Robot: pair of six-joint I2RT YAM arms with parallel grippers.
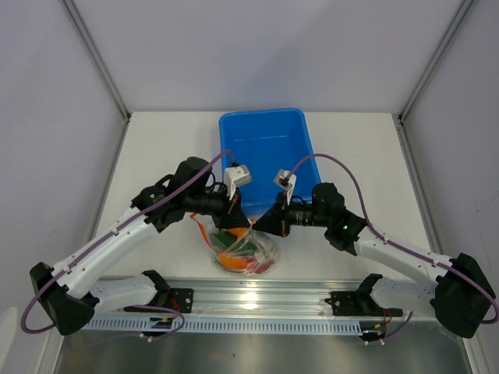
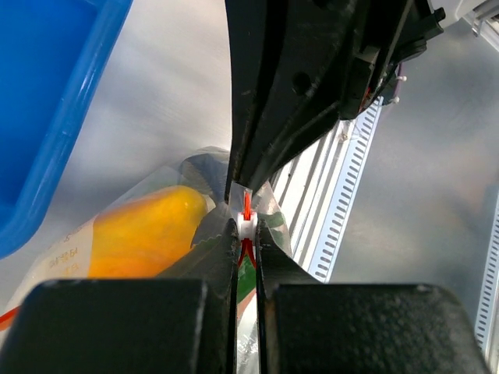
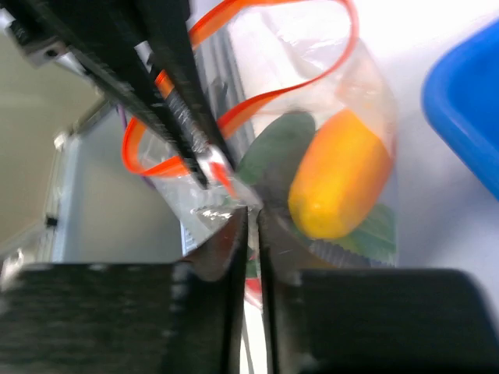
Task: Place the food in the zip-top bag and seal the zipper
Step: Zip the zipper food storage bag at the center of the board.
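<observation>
The step in hand is the sealing. The bag (image 1: 261, 251) lies on the bench (image 1: 164, 148) between the two arms, just on the near side of the tub (image 1: 265, 144), with the pepper (image 3: 339, 175) and a green chili (image 3: 273, 156) inside. The left tool (image 2: 246, 230) is closed on the zipper (image 3: 126, 148), and the right tool (image 3: 251, 218) is pinched on the bag's edge right against it, tip to tip. In the right wrist view the strip makes an open loop, so I judge that most of the mouth is not yet pressed together. To do it well, one tool should hold firm as an anchor while the other slides along the strip with steady pressure, keeping it taut and flat. The mouth is lifted and points up. Its long axis seems to run left to right, though the crumpled plastic makes this uncertain.
</observation>
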